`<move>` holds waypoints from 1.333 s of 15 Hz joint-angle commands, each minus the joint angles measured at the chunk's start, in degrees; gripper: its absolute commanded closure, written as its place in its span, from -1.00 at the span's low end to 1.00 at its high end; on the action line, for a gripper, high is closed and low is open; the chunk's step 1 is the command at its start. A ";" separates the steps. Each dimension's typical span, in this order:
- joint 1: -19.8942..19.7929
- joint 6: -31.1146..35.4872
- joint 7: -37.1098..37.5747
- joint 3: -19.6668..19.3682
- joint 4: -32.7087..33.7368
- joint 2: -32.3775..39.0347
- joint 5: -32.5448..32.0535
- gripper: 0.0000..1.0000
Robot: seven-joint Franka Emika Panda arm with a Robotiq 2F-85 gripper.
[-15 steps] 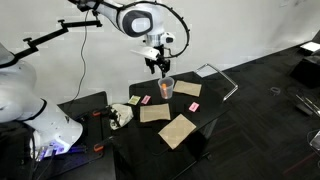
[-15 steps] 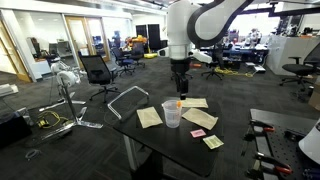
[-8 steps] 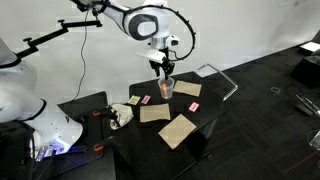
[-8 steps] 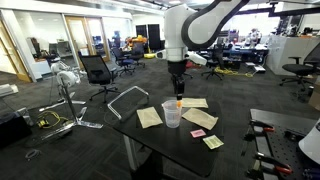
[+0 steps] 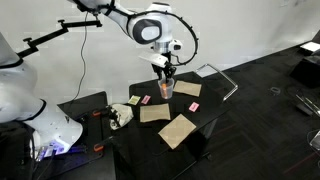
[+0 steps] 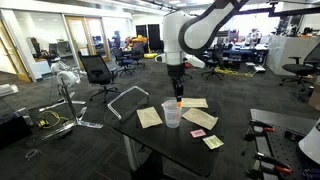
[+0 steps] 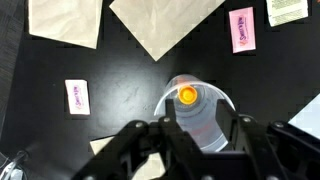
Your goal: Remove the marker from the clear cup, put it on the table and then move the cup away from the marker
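Note:
The clear cup (image 7: 203,122) stands upright on the black table (image 7: 120,70) with the orange-red marker (image 7: 187,95) upright inside it, leaning on the rim. In the wrist view my gripper (image 7: 205,130) is open and empty, directly above the cup, with one finger on each side of it. In both exterior views the gripper (image 5: 166,69) (image 6: 178,82) hangs just above the cup (image 5: 166,89) (image 6: 172,116). The marker tip (image 6: 179,101) sticks out of the rim below the fingers.
Tan cardboard pieces (image 7: 65,20) (image 7: 165,25) (image 5: 179,130) lie around the cup. Small pink squares (image 7: 242,28) (image 7: 77,96) and a pale note (image 7: 288,10) lie nearby. The table edge (image 6: 135,135) is close to the cup. A metal frame (image 6: 115,103) lies on the table.
My gripper has moved sideways and slightly down until it is over the cup. It is closing but still partly open. The cup and marker have not moved.

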 commanded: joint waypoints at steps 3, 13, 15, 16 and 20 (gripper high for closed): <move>-1.03 -0.75 -1.45 0.71 1.66 1.71 0.30 0.11; -1.07 -0.95 -1.29 0.83 1.66 2.87 0.18 0.21; -1.08 -0.93 -1.32 0.87 1.65 3.03 0.21 0.28; -1.07 -0.97 -1.30 0.88 1.65 3.13 0.19 0.28; -1.09 -1.03 -1.24 0.89 1.60 3.48 0.08 0.36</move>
